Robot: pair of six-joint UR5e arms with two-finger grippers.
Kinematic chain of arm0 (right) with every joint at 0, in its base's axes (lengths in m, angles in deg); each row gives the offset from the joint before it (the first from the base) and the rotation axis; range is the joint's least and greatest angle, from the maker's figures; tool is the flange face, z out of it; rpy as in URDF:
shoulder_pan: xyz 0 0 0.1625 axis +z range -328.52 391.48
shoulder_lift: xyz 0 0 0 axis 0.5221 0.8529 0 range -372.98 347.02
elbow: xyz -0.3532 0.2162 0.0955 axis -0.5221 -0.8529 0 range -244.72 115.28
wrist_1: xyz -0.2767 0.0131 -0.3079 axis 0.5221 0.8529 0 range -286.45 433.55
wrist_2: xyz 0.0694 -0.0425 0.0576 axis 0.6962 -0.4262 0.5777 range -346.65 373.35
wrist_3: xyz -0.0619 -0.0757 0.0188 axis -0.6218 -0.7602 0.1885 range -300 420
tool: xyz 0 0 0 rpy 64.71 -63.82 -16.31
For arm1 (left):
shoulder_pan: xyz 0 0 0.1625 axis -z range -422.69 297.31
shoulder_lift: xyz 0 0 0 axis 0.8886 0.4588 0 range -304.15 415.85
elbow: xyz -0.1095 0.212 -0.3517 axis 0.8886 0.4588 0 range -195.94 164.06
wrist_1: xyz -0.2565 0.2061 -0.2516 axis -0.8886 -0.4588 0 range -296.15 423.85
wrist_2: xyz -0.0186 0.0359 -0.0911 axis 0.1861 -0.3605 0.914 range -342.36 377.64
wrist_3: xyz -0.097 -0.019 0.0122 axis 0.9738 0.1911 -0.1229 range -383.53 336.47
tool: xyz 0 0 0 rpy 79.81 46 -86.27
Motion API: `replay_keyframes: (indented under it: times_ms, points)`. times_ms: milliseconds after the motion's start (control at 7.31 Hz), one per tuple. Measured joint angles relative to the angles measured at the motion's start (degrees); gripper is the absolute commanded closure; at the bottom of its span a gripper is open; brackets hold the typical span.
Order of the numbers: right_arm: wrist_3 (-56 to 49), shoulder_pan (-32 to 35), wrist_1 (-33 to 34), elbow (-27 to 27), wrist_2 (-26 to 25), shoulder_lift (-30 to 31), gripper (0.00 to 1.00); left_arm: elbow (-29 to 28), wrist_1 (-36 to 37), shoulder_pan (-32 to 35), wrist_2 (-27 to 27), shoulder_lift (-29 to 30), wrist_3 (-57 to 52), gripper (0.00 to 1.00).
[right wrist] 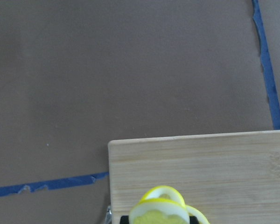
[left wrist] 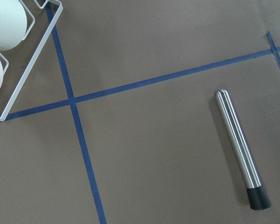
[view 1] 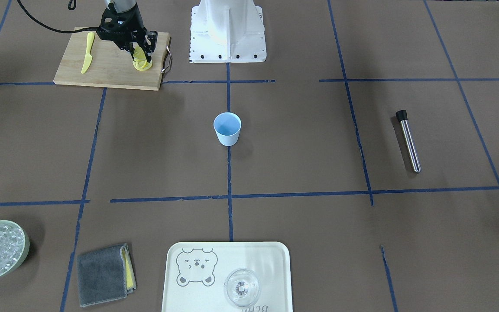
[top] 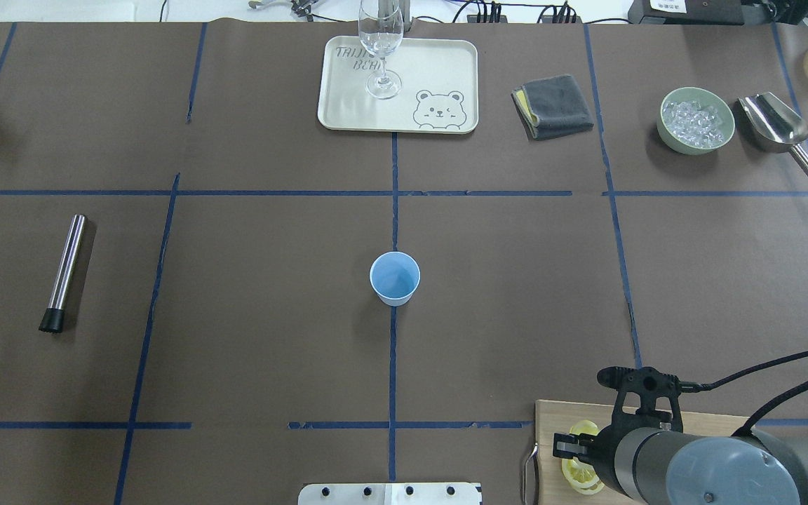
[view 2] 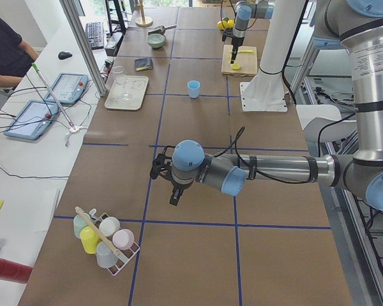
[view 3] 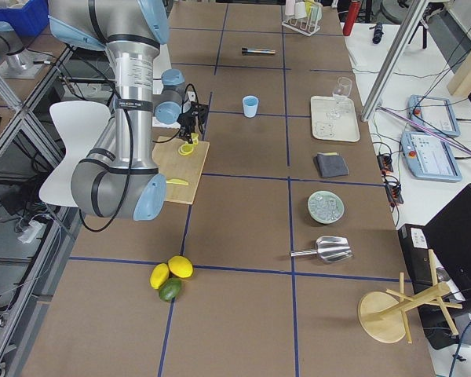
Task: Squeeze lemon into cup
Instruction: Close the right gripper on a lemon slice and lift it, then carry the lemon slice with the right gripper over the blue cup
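Gripping lemon (right wrist: 159, 210) over cutting board (view 1: 106, 65): right pincer (view 1: 140, 55) clenched on it; left pincer (view 2: 159, 169) wide open, empty.

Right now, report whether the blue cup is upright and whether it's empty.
Upright and empty: the cup stands on its base, mouth up, and the overhead view shows only bare blue inside.
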Motion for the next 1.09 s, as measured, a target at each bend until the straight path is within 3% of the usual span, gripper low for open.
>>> replay_keyframes:
  times_ms: [547,821,1095]
  points:
    - [-0.3,5.0,1.6,-1.2,0.6,-7.7,0.53,0.0,0.0,0.0,0.0,-0.7,-0.2,0.00]
    - [-0.6,9.5,8.9,-4.0,2.9,-18.1,0.53,0.0,0.0,0.0,0.0,-0.8,-0.2,0.00]
    - [-0.8,14.0,11.8,-11.4,5.1,-28.7,0.51,0.0,0.0,0.0,0.0,-0.8,-0.3,0.00]
